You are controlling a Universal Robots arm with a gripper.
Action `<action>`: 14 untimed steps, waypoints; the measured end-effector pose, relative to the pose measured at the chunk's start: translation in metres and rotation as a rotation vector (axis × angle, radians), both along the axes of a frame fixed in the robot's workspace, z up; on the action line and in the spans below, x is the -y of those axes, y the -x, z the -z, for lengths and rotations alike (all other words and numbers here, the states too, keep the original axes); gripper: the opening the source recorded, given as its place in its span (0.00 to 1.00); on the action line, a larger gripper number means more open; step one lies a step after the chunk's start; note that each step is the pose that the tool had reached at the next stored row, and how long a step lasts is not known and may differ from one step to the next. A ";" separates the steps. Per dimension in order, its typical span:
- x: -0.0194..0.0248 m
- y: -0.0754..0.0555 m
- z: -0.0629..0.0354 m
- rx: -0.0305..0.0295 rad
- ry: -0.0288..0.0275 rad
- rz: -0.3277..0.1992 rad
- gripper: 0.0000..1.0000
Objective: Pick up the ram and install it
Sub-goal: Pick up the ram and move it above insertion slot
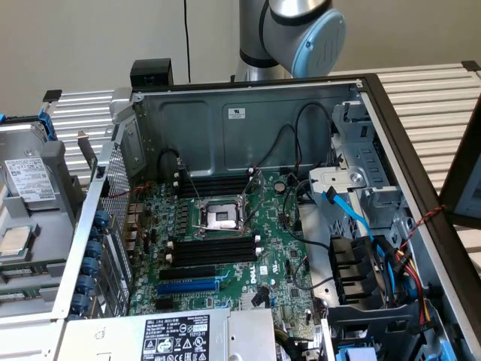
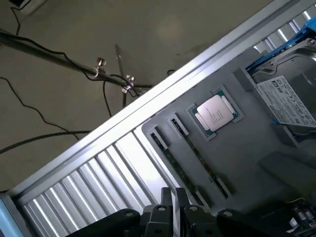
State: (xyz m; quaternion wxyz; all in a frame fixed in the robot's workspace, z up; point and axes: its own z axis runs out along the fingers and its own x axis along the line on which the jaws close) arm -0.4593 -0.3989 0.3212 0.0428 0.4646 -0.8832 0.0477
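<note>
Claw (image 2: 174, 196) pressed together, empty, close to one end of the ram (image 2: 170, 160), lying flat in grey tray (image 2: 247, 163)

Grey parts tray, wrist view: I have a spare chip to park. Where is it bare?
The tray is bare between the processor, the hard drive and the two ram sticks. The ribbed tabletop beyond the tray's edge is free too. Crowded: the strip around the sticks, close to the claw.

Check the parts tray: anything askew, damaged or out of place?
Nothing stands out. The two ram sticks lie straight and parallel in the tray, the CPU sits square in its pocket, and the gripper hovers near the sticks' ends.
</note>
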 end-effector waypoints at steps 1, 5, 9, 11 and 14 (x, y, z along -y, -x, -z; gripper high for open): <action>0.0000 0.000 0.0009 0.0003 0.0000 -0.014 0.20; 0.0000 0.000 0.0042 0.0013 0.0002 -0.071 0.32; 0.0000 0.000 0.0075 0.0027 0.0002 -0.127 0.32; 0.0000 -0.001 0.0090 0.0038 0.0002 -0.151 0.32; -0.0001 -0.001 0.0106 0.0059 0.0005 -0.175 0.32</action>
